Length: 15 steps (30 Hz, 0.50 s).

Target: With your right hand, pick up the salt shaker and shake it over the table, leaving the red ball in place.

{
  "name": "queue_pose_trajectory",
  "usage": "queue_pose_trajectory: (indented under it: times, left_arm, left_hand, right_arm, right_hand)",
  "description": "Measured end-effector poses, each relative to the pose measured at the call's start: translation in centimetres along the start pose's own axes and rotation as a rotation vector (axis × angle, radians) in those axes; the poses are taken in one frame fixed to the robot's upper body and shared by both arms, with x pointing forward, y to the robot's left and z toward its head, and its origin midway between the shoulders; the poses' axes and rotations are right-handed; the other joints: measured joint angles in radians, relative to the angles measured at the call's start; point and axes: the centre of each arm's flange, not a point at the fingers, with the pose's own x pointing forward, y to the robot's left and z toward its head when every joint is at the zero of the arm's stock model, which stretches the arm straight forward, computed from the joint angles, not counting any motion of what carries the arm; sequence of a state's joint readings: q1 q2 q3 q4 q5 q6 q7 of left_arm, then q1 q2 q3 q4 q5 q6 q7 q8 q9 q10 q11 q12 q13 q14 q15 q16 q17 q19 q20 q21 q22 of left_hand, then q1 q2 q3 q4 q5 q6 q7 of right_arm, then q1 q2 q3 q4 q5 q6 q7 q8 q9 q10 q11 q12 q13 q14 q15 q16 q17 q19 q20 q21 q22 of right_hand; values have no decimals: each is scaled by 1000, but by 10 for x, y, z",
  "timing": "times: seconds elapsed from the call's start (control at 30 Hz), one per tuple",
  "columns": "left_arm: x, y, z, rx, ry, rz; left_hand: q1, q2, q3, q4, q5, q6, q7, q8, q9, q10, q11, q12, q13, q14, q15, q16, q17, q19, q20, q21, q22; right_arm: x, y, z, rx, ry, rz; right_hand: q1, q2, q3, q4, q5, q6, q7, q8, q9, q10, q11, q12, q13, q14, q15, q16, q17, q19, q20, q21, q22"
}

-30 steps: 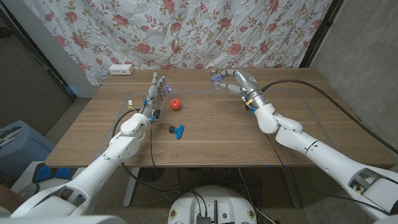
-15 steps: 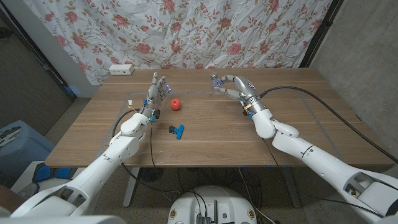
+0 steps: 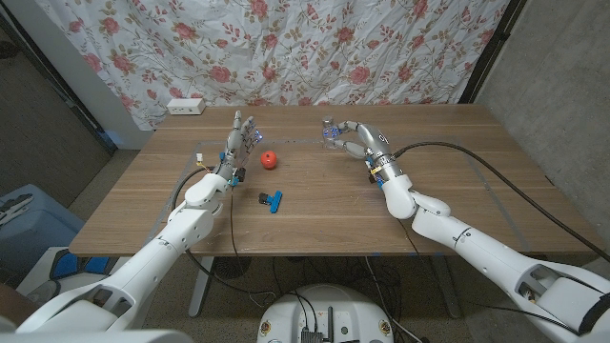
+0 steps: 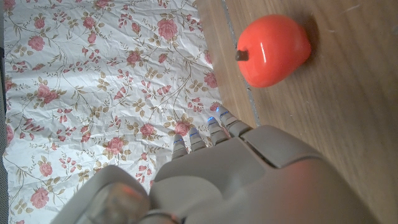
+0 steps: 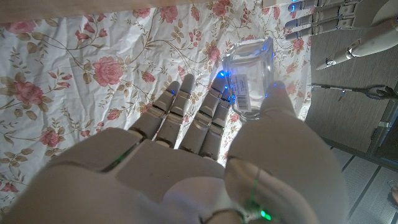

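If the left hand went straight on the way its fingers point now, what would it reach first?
Probably nothing on the table. The left hand points at the table's far edge, the red ball off to its side. Beyond, it would likely meet the flowered curtain, though depth is unclear.

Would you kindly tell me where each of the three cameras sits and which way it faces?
Head view: on the robot's head, looking down over the wooden table; both arms enter from the bottom corners, left hand near the red ball, right hand holding the salt shaker.
Left wrist view: on the left wrist, looking along the left hand at the red ball and the floral curtain.
Right wrist view: on the right wrist, looking along the right hand at the salt shaker.
Shared: head and left wrist views both show the red ball.
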<state>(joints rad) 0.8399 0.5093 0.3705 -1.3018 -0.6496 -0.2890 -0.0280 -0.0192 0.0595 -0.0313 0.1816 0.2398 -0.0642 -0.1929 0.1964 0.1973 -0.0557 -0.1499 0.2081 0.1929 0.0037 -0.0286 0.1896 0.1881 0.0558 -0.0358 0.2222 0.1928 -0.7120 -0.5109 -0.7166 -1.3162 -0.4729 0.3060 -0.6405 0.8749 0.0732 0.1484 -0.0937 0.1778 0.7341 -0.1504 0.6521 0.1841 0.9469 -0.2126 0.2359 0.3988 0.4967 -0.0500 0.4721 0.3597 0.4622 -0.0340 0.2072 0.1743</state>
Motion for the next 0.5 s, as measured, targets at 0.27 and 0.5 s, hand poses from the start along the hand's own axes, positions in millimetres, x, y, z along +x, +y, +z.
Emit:
queue_pose_trajectory:
  times: [0.27,0.5]
  left_arm:
    - [0,0,0,0,0,0]
    - [0,0,0,0,0,0]
  left_hand:
    - [0,0,0,0,0,0,0,0,0,0,0,0,0,0,0,0,0,0,0,0,0]
    - [0,0,0,0,0,0,0,0,0,0,0,0,0,0,0,0,0,0,0,0,0]
  right_arm:
    - [-6,12,-3,12,7,-4]
    - [-11,23,-6,19,15,4]
  right_hand:
    - [0,0,4,-4,0,0,0,-4,0,0,0,0,0,0,0,0,5,0,0,0,0]
    - [0,0,11,-11,0,0,0,-4,0,0,0,0,0,0,0,0,5,-3,-3,0,0]
